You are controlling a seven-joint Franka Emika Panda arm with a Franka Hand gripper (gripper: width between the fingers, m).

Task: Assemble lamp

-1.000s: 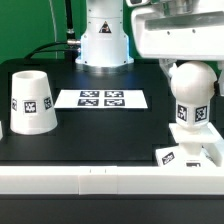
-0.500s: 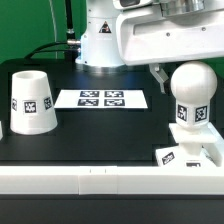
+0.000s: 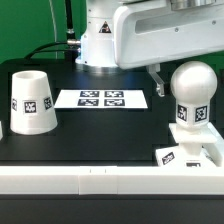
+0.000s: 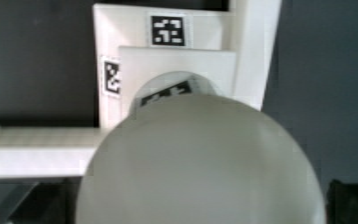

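Observation:
The white round-headed bulb (image 3: 192,95) stands upright on the flat square base (image 3: 190,153) at the exterior view's right. The cup-like shade (image 3: 33,102) stands alone, wide end down, at the exterior view's left. My gripper (image 3: 160,82) hangs just beside the bulb's head, on the side toward the exterior view's left; one light grey finger (image 3: 155,80) shows, the other is hidden. In the wrist view the bulb's head (image 4: 202,160) fills the space between my fingers, with the tagged base (image 4: 172,45) beyond it. The jaws stand wide apart and grip nothing.
The marker board (image 3: 101,98) lies flat in the middle of the black table. The big white robot pedestal (image 3: 103,45) stands behind it. A white ledge (image 3: 100,182) runs along the table's near edge.
My gripper has turned almost in place. The bulb, base and shade have not moved.

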